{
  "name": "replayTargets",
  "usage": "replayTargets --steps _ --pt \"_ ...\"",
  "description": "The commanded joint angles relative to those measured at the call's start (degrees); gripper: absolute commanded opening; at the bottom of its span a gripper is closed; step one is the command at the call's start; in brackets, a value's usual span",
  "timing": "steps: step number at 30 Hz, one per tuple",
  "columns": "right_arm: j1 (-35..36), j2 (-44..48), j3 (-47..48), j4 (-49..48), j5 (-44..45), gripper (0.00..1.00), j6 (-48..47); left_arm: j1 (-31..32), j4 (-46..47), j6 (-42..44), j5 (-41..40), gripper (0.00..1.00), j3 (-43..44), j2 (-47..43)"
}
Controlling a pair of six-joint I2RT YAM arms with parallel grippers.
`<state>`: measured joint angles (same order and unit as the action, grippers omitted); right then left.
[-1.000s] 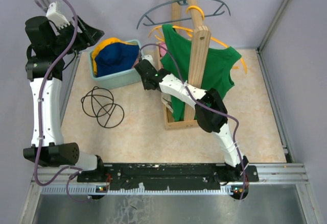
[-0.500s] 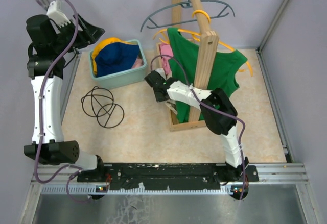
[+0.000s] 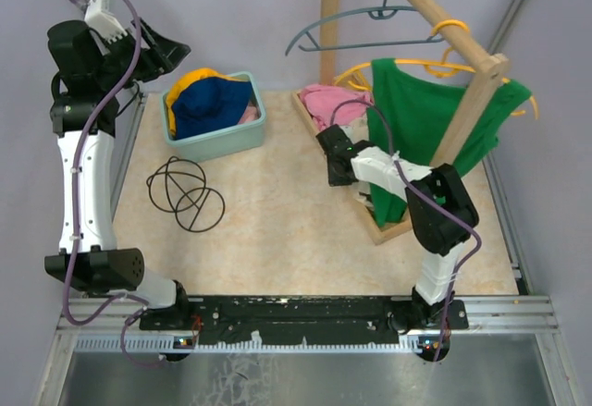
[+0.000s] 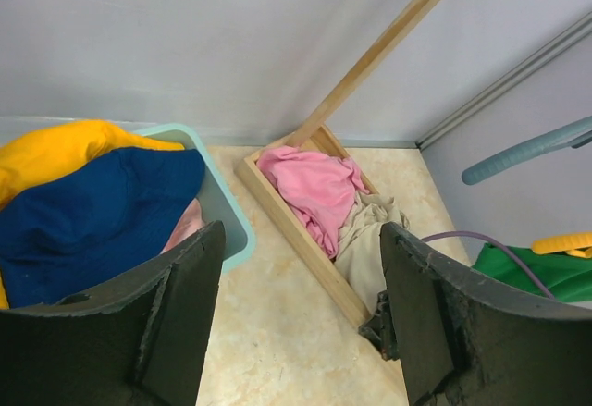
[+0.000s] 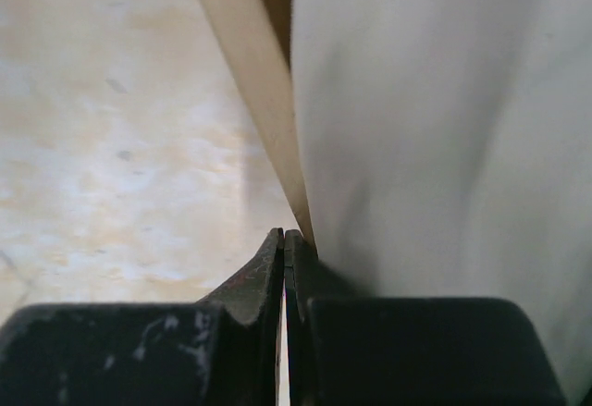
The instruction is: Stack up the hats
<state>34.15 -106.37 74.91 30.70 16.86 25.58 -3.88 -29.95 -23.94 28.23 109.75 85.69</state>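
Right gripper (image 3: 335, 162), fingers pressed together, sits at the side wall of the wooden tray (image 3: 393, 232) at the foot of the clothes rack. I cannot tell whether it pinches that wall or the beige hat (image 4: 365, 244) just inside. The pink hat (image 3: 324, 103) lies in the same tray. My left gripper (image 3: 165, 53) hangs high, fingers apart, above the teal bin (image 3: 227, 145), probably parked out of the way. In the bin, the navy hat (image 3: 211, 101) rests on the yellow-orange hat (image 3: 190, 80).
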Motion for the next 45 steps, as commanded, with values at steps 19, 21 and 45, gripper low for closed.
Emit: replayTargets --steps 19,21,45 --pt "-1.1 -5.9 15.6 -6.0 -2.5 0.0 -10.4 4.8 1.3 2.5 -4.9 0.73 -11.5 -5.5" --pt "-1.1 -9.4 19.8 -6.0 -3.2 0.0 -10.5 4.8 0.9 2.6 -5.1 0.73 -11.9 -6.4" --pt "-4.9 -42.3 59.5 -3.5 2.6 0.0 -7.6 4.8 -0.9 4.8 -5.5 0.74 -18.5 -10.0"
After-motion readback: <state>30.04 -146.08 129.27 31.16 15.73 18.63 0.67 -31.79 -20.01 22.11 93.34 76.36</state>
